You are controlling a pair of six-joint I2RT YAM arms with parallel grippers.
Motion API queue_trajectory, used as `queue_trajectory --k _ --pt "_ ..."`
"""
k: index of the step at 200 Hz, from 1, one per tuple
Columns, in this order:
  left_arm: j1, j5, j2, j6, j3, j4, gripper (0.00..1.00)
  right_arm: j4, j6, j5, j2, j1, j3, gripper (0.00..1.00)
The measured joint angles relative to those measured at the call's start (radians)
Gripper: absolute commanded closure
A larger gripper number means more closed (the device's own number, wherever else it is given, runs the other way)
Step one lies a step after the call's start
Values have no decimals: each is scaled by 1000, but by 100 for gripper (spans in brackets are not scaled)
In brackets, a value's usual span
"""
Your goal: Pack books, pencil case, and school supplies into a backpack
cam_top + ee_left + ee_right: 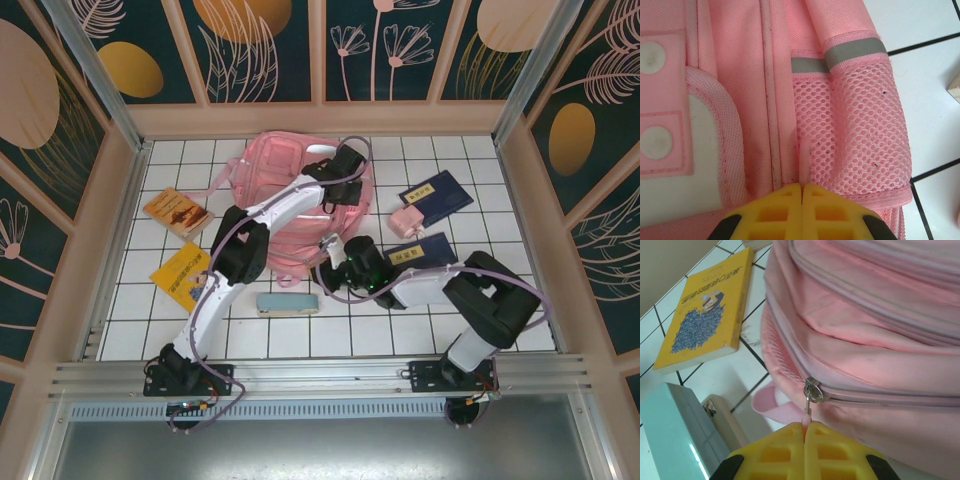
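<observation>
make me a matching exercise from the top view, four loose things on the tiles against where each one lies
Things:
1. pencil case
2. orange book
3. small pink item
4. yellow book

Places:
A. left of the backpack, farther from the arm bases
B. right of the backpack, beside a navy book
C. on the near side of the backpack, between the two arms
D. left of the backpack, nearer the arm bases

Pairs: 1-C, 2-A, 3-B, 4-D
</observation>
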Motion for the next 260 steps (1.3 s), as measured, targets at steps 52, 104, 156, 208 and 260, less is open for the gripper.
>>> queue_trajectory --k 52,104,156,208,260 --pt "22 -34 -121 -26 -192 113 43 41 33 -24 45 13 21 82" --pt "71 -116 -585 -78 -637 220 42 76 73 -80 -35 -42 -77 49" --pt "62 -157 -1015 -196 -1043 309 50 114 179 -71 -245 -169 -220 39" --pt "-78 -160 -1170 -339 -1348 291 62 102 294 40 -317 -206 -217 38" --pt "-199 -203 -1122 -402 -1372 272 68 71 387 90 -224 -204 -147 39"
